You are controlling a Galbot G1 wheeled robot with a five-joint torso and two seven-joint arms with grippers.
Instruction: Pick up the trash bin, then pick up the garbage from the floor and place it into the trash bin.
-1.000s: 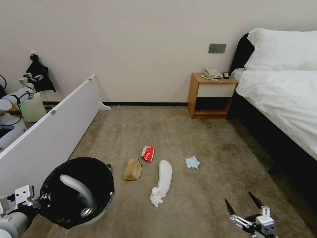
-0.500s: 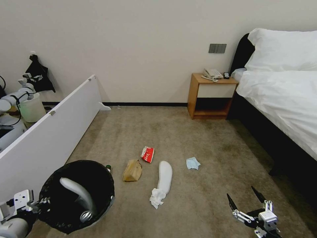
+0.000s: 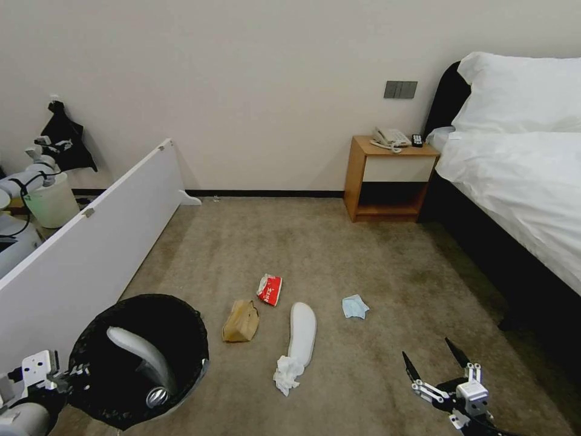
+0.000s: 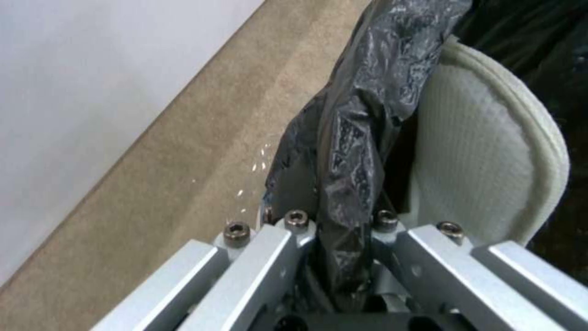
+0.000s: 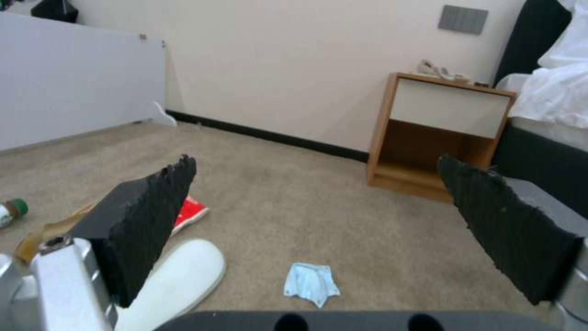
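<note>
— Now, from the head view, where do we stand?

— We hold the trash bin (image 3: 142, 357) at our lower left; the left gripper (image 3: 63, 374) sits at its near rim. One slipper (image 3: 140, 353) leans inside it with a crushed can (image 3: 157, 397). Our right gripper (image 3: 437, 363) hovers low at the right, fingers spread wide, carrying nothing.

— And the litter?

— It lies ahead and to the left of the right gripper: the white slipper (image 3: 302, 333) nearest the middle, its long axis running away from us, toe end farther, a tissue (image 3: 286, 374) touching its near end. The pale-blue mask (image 3: 354, 306) is just beyond, the nearest piece to the right gripper; the brown paper bag (image 3: 241, 321) and red packet (image 3: 270, 289) lie closer to the bin.

— The left wrist view?

— Our fingers (image 4: 288, 248) are pressed onto the black bag (image 4: 355, 151) folded over the rim, the slipper's padded sole (image 4: 484, 161) right beside.

— The right wrist view?

— Between our spread pads (image 5: 153, 216) the mask (image 5: 310, 283) lies almost dead ahead on the carpet, the slipper (image 5: 178, 276) off toward one pad, a small bottle (image 5: 11, 210) far aside. We judge the right arm is the one to reach.
</note>
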